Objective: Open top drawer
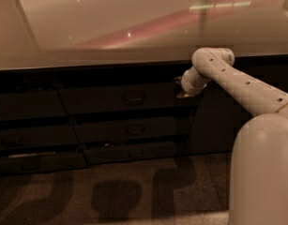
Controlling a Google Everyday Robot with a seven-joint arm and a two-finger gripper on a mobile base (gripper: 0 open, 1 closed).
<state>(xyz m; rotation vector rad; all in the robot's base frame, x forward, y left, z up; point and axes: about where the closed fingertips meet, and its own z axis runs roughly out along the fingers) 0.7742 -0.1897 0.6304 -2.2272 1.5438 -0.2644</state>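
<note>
Looks like an office kitchenette or break area. Long pale glossy countertop (110, 27) runs above the gripper (179, 86), which sits at the dark cabinet front just under the counter edge. Left of the jaws is the top drawer (127, 98), w/ 2 shallower drawer fronts (134, 129) lower down and a speckled carpet-type floor (134, 191) well below.

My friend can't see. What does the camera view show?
A white robot arm holds its gripper at the right end of the top drawer, away from its centre handle. Two shallower drawers sit below, under a pale counter.
</note>
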